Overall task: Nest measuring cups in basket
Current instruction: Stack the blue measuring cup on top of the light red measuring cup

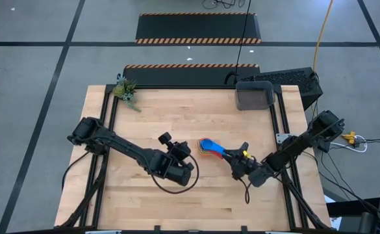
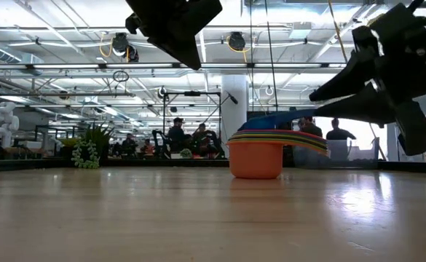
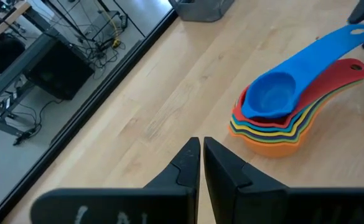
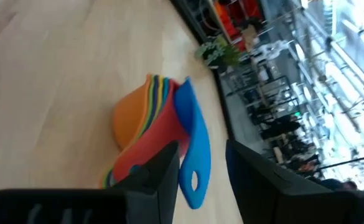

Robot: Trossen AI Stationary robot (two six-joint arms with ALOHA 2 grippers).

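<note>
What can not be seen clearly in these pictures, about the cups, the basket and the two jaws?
- Measuring cups: the nested lower ones show only rims in the left wrist view, so the count is uncertain.
- Basket: its inside is too small in the high view; the left wrist view cuts it at the edge.
- Right gripper: the blue handle lies between open jaws; contact is blurred.
- Left gripper: jaws shut, holding nothing.

Wood table: nested cups, basket, plant.
</note>
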